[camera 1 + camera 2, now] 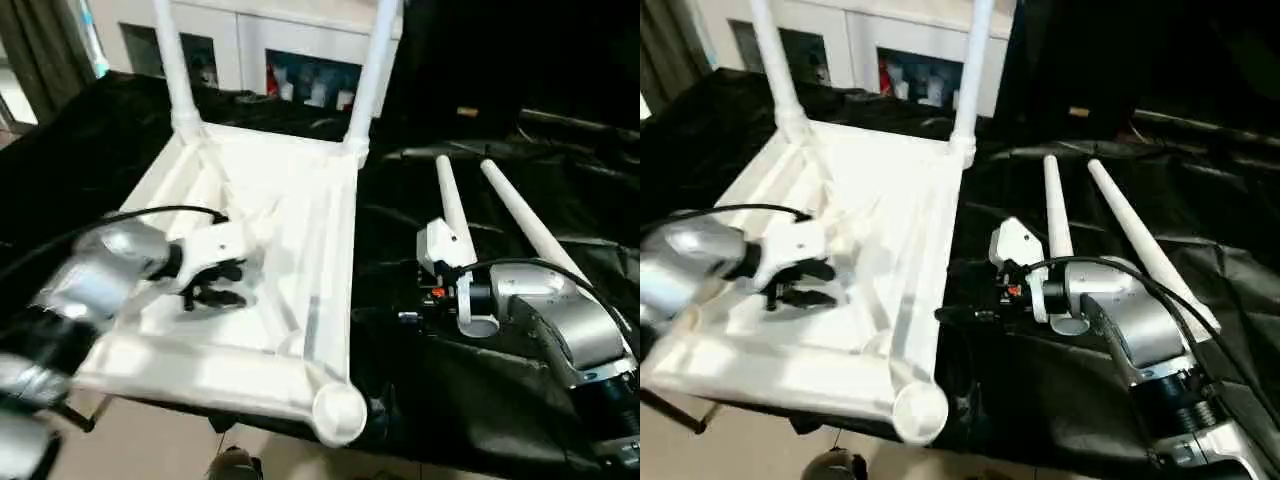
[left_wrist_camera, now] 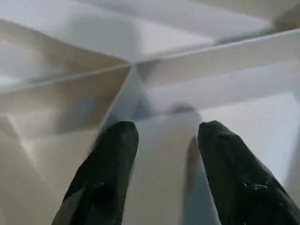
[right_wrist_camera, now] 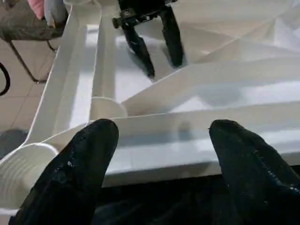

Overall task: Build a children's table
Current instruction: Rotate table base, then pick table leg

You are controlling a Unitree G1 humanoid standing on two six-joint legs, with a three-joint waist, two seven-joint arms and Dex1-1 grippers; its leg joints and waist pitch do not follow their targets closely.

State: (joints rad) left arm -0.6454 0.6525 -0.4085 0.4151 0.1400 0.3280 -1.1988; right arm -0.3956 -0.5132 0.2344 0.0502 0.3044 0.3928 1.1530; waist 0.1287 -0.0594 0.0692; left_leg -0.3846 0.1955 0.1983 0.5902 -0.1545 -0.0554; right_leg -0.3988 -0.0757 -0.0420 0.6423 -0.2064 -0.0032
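While the upturned table top (image 1: 300, 215) overhangs the black-draped tabletop (image 1: 480, 390) (two loose legs (image 1: 455, 215) beside it), the left claw (image 1: 213, 283), fingers apart and empty inside its ribs, and the right claw (image 3: 159, 154), likewise apart at its right-hand rim, could tip it floorward.

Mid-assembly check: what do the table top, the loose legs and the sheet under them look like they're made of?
Table top: looks like moulded white plastic, semi-gloss, with thin raised ribs and a round corner socket. Loose legs: the same smooth white plastic by their look, tapered, with soft highlights. Sheet: probably a thin black plastic film, since it is wrinkled and shiny; coated fabric is possible too.
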